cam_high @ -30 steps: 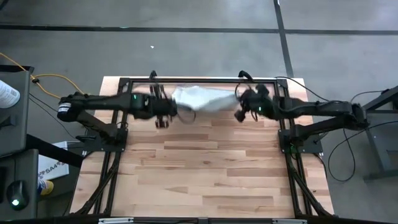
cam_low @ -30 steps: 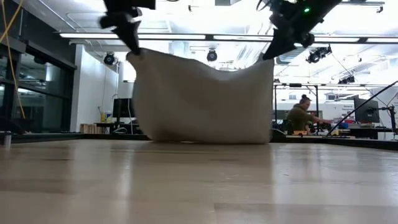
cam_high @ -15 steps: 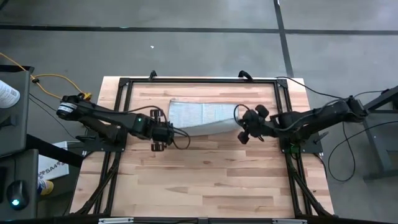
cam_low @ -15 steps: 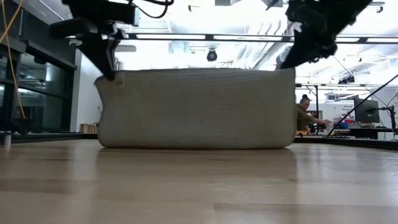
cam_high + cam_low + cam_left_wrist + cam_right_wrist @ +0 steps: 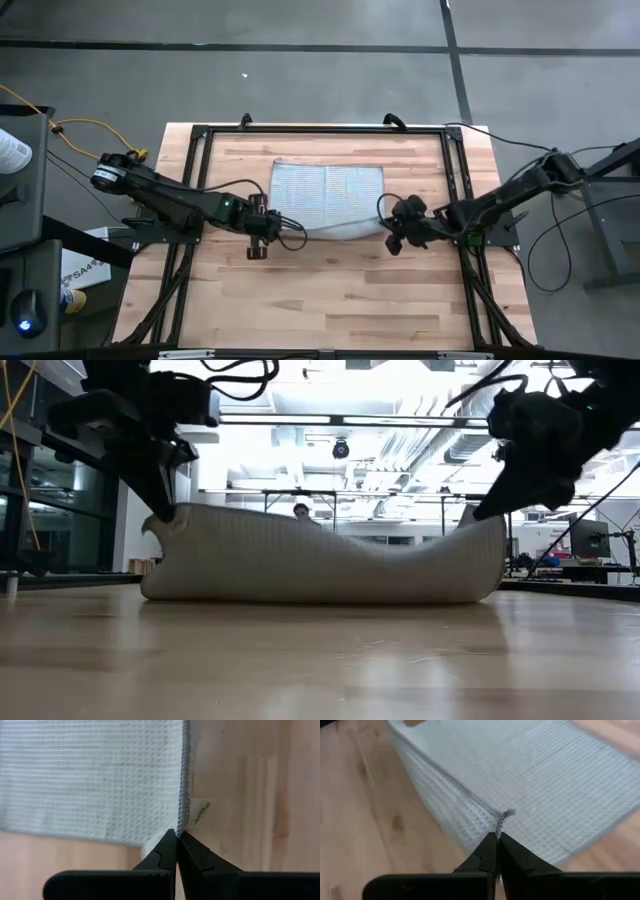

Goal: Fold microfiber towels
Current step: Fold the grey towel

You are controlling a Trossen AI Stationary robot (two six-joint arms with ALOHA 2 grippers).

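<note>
Light grey-blue waffle-weave microfiber towel [image 5: 328,190] spread on far half of pale wooden surface [image 5: 330,290], long axis left-right. Left end effector [image 5: 262,226] clamped on near-left corner beside small white tag [image 5: 201,812]; right end effector [image 5: 398,229] clamped on near-right corner. Near edge lifted, sagging mid-span; rest extends away from both arms. Far edge probably flat, hidden in low view.

The square soft microfiber towel [image 5: 328,193] is light grey-blue with a fine waffle weave of small squares, and its small tag [image 5: 201,812] is white with faint grey print. The wooden plank tabletop [image 5: 330,290] is pale tan with darker brown streaks. Both two-finger grippers are black.
</note>
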